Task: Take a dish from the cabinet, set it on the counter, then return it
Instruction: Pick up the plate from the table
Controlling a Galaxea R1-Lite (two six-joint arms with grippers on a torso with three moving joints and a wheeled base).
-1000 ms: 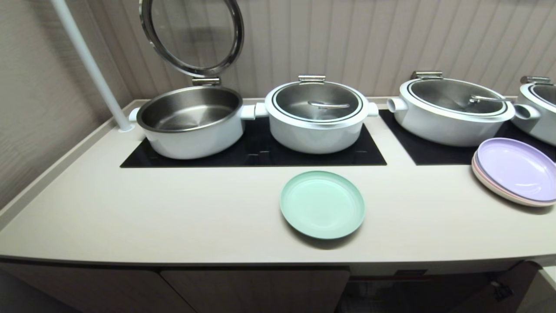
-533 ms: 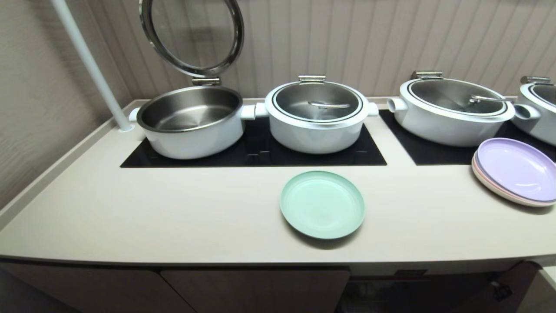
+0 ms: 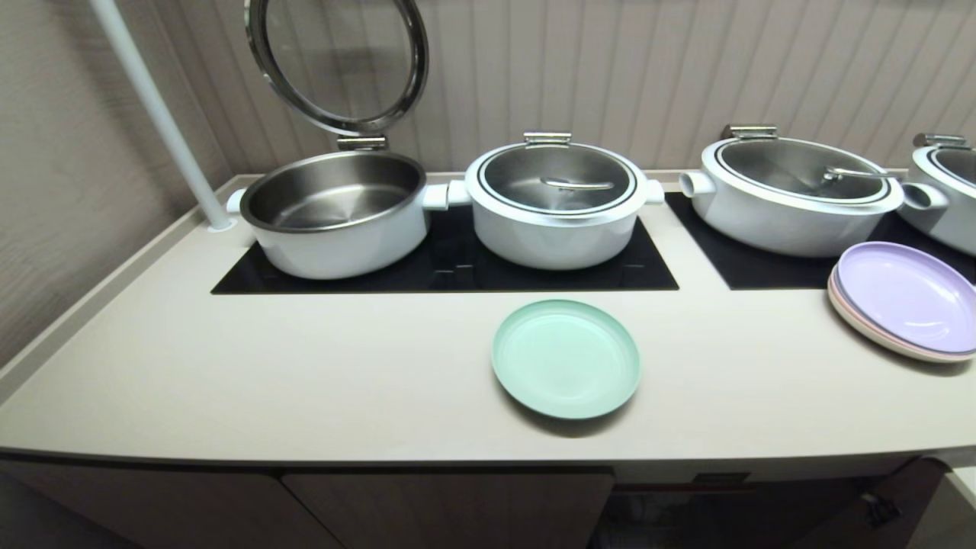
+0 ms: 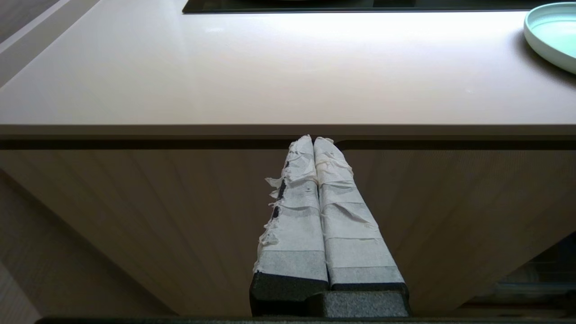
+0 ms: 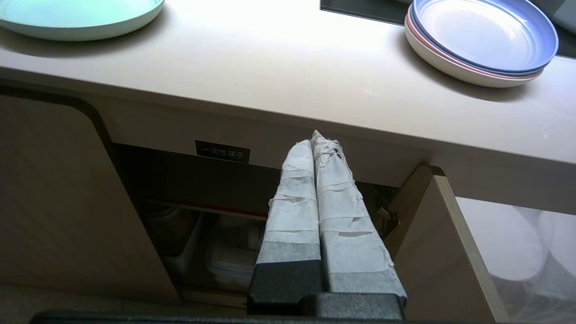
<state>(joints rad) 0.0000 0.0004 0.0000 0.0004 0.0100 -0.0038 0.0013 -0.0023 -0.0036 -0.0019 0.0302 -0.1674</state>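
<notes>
The mint-green dish (image 3: 566,358) lies flat on the cream counter (image 3: 305,366), in front of the black cooktop; its rim also shows in the left wrist view (image 4: 551,36) and the right wrist view (image 5: 81,15). Below the counter the cabinet (image 5: 189,216) stands with its door (image 5: 450,252) swung open, under a small black label (image 5: 222,151); containers sit dimly inside. My right gripper (image 5: 313,139) is shut and empty, in front of the open cabinet below the counter edge. My left gripper (image 4: 313,140) is shut and empty, parked before a closed ribbed door. Neither arm shows in the head view.
Several white pots stand on the black cooktop panels (image 3: 457,267); the leftmost pot (image 3: 335,210) has its glass lid raised. A stack with a lilac plate (image 3: 907,297) on top sits at the counter's right. A white pole (image 3: 156,114) rises at the back left.
</notes>
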